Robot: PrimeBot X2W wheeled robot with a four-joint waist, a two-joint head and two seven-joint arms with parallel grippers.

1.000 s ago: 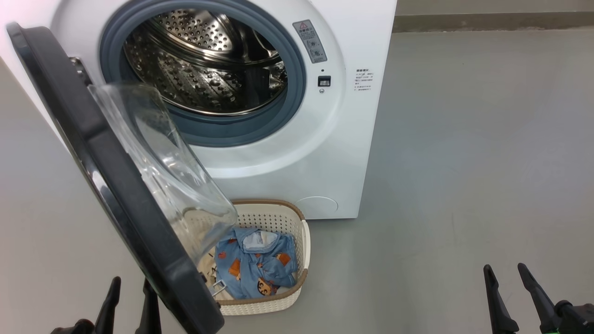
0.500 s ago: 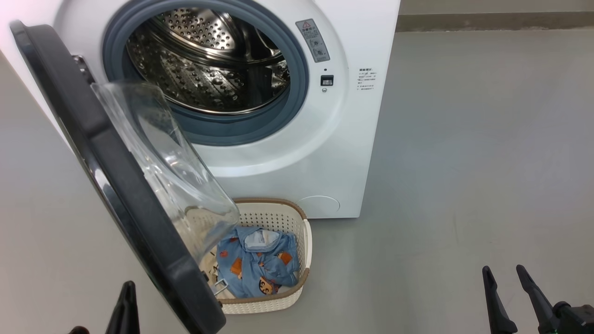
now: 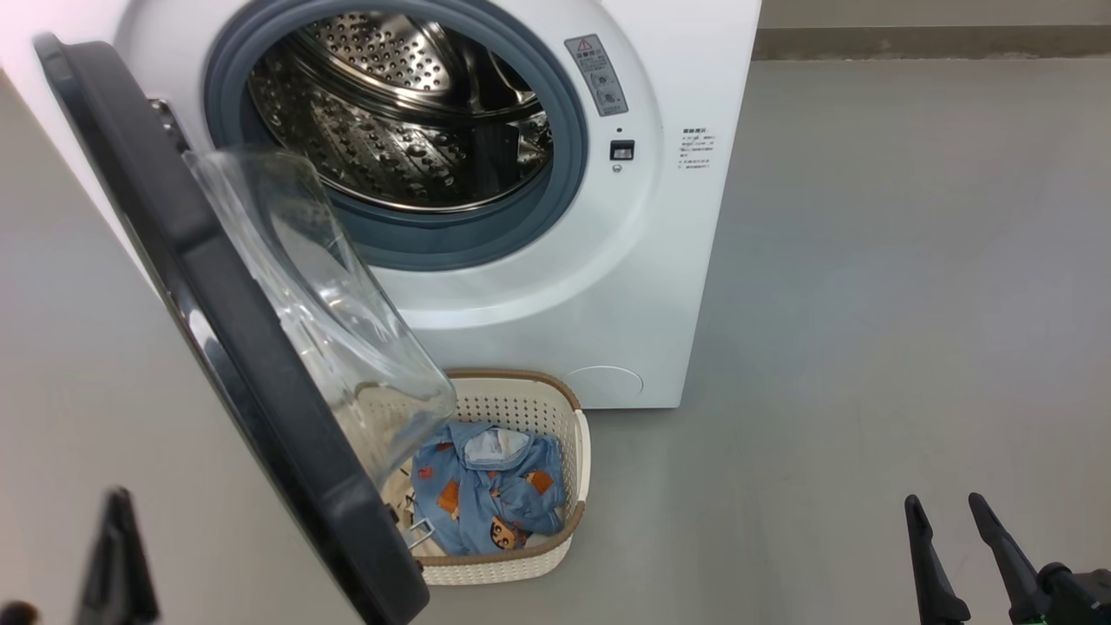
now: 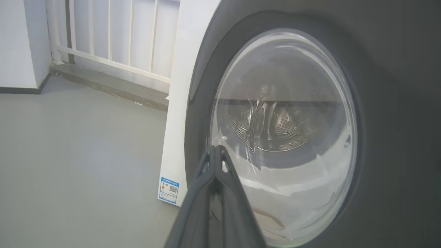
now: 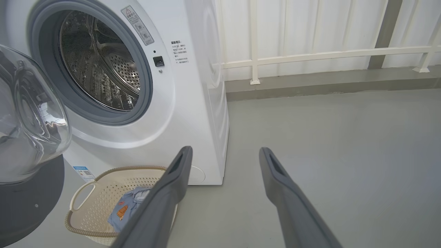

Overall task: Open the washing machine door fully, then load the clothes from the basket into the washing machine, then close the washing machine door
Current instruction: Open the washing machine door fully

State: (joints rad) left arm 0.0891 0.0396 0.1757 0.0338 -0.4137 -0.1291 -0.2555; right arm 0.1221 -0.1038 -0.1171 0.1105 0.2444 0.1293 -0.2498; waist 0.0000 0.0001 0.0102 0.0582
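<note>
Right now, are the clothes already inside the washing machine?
No, the clothes lie in the basket on the floor; the drum shows bare steel.

A smooth, matte grey floor (image 3: 885, 260) runs back to a low grey kerb (image 5: 327, 84), on which a white barred railing (image 5: 254, 41) stands before pale wall panels (image 5: 303, 24).

A white washing machine (image 3: 555, 295) stands with its round black door (image 3: 234, 347) swung open leftward. A cream basket (image 3: 521, 566) holding blue printed clothes (image 3: 486, 503) sits on the grey floor (image 3: 868, 260) before it. The left tool (image 3: 119, 499) has its fingers together; the right tool (image 3: 944, 501) has them spread.
</note>
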